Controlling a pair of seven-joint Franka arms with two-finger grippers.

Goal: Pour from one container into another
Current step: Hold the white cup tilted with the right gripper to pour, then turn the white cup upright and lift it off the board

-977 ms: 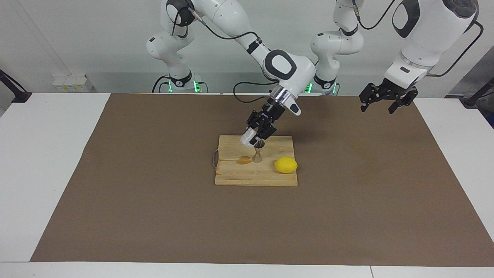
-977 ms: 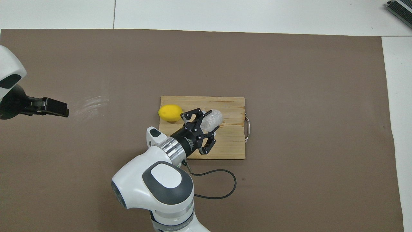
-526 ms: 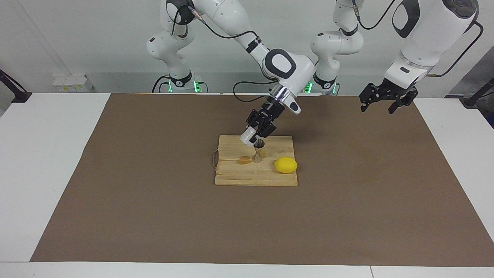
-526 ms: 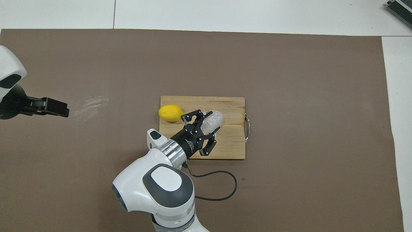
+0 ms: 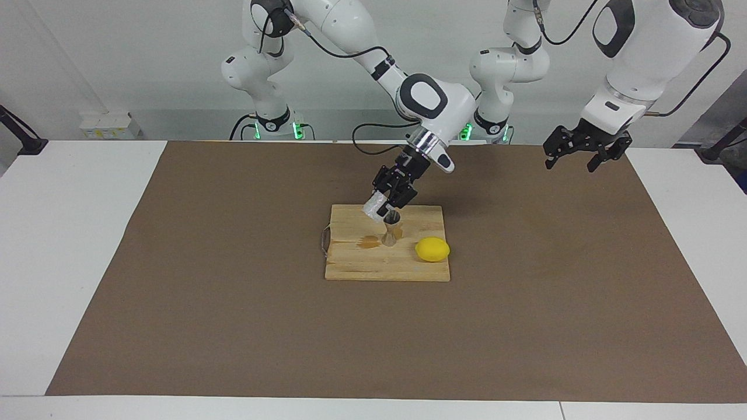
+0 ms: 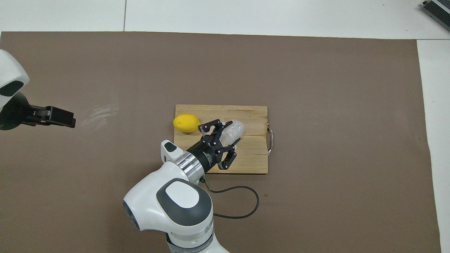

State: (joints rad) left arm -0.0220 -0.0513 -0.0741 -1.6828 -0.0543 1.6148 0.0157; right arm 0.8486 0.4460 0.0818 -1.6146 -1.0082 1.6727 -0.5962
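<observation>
i see a lemon (image 5: pixel 432 249) and a brown wet stain (image 5: pixel 369 241) flanking the steel jigger (image 5: pixel 391 229) on the wooden board (image 5: pixel 386 268). my right end effector (image 5: pixel 386 203) is clenched on the glass cup (image 5: pixel 374 206), tilted just above the jigger's mouth. my left end effector (image 5: pixel 578 153) waits released over the brown mat (image 5: pixel 204 291) toward the left arm's end of the bench.
</observation>
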